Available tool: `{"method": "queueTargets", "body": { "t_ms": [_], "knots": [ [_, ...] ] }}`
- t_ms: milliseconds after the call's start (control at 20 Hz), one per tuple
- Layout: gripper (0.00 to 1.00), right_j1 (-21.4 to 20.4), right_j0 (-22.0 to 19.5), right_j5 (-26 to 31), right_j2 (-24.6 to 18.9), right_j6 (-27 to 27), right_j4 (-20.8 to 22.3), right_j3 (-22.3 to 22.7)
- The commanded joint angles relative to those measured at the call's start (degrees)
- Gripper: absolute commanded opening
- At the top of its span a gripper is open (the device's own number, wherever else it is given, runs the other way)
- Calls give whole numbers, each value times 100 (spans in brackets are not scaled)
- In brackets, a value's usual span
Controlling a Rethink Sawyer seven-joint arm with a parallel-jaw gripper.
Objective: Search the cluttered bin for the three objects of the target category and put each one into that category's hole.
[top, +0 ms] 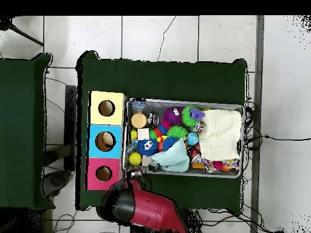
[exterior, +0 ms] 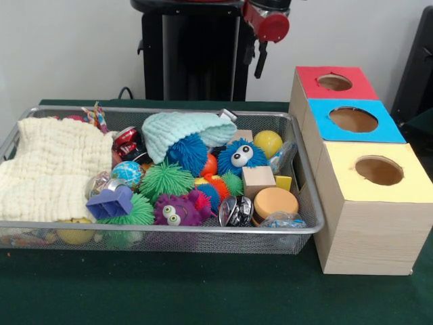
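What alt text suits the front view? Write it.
A wire bin crammed with toys, a cream cloth and spiky balls sits beside three wooden boxes with red, blue and yellow holed tops. The robot arm hangs behind.

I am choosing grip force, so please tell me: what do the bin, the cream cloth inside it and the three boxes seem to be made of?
The bin looks like silver metal wire mesh: see-through walls, shiny rim. The cream cloth seems soft woven cotton, with a waffled, folded surface. The three boxes appear to be pale wood or wood-look board, showing grain on the sides, with matte red, blue and yellow tops, possibly paper.
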State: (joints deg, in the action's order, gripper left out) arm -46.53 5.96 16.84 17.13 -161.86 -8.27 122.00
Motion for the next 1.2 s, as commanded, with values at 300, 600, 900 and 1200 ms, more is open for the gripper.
{"method": "queueTargets", "body": {
  "t_ms": [300,600,900,1200],
  "knots": [
    [100,1147,837,-544,683,-301,544,-1276],
    [100,1808,1077,-1045,1007,-279,609,-1642],
    [100,2399,1180,-1764,1155,-315,485,-1870],
    [100,2592,896,-2475,856,-295,465,-1810]
  ]
}}
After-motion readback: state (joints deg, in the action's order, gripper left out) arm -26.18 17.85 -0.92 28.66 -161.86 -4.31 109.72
